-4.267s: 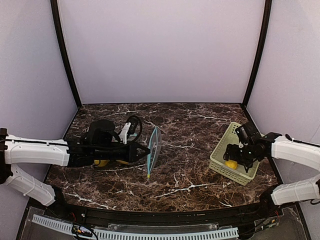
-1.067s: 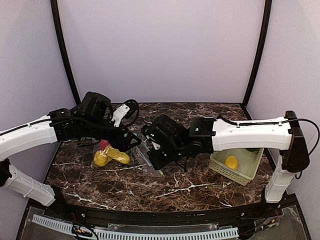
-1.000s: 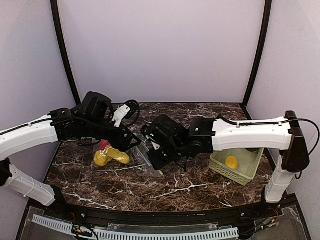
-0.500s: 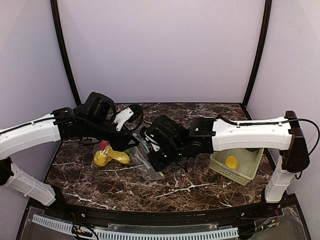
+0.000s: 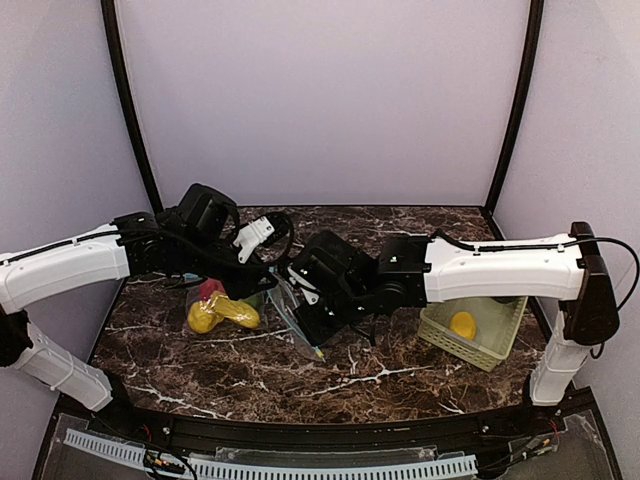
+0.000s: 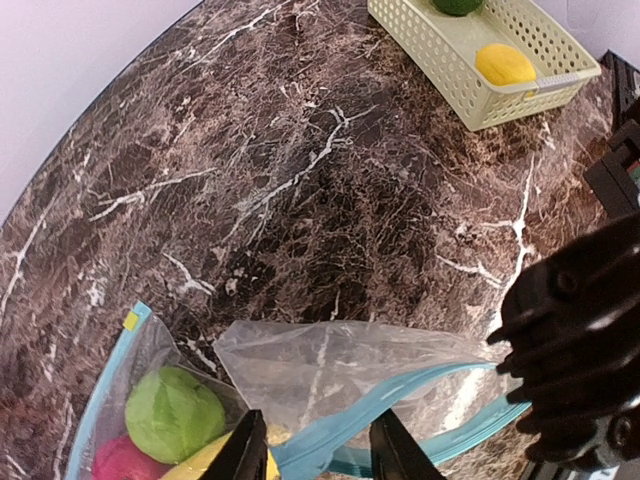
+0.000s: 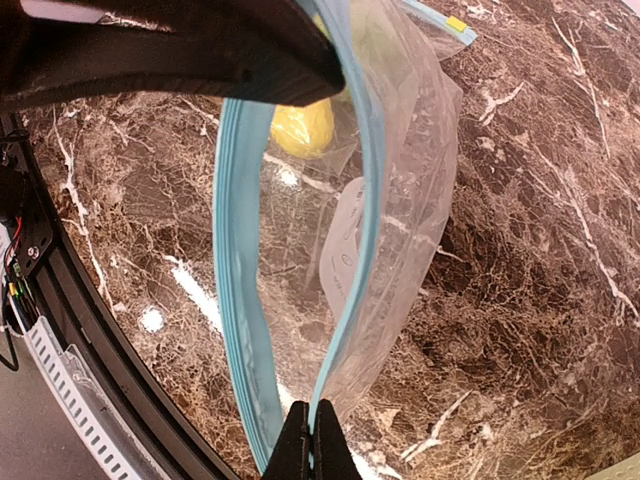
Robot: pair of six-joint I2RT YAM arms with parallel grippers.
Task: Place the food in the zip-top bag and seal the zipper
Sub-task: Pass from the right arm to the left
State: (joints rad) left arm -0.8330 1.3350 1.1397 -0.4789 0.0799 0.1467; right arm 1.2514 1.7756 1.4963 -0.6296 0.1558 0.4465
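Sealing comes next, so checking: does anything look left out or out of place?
Yes: a yellow piece and a dark green piece lie in the basket, not in the bag, whose mouth gapes open.

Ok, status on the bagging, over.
Right gripper shut on zip-top bag rim. Left gripper open, straddling zipper. Some food in another bag; yellow piece, dark green piece in basket. Nothing blocking.

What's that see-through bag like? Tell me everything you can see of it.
The zip-top bag is clear, crinkly plastic with a blue zipper rim, its mouth open. It rests on the marble table, empty, beside another bag holding a light green ball, a red ball and yellow pieces. The right gripper pinches the rim; the left gripper straddles it.
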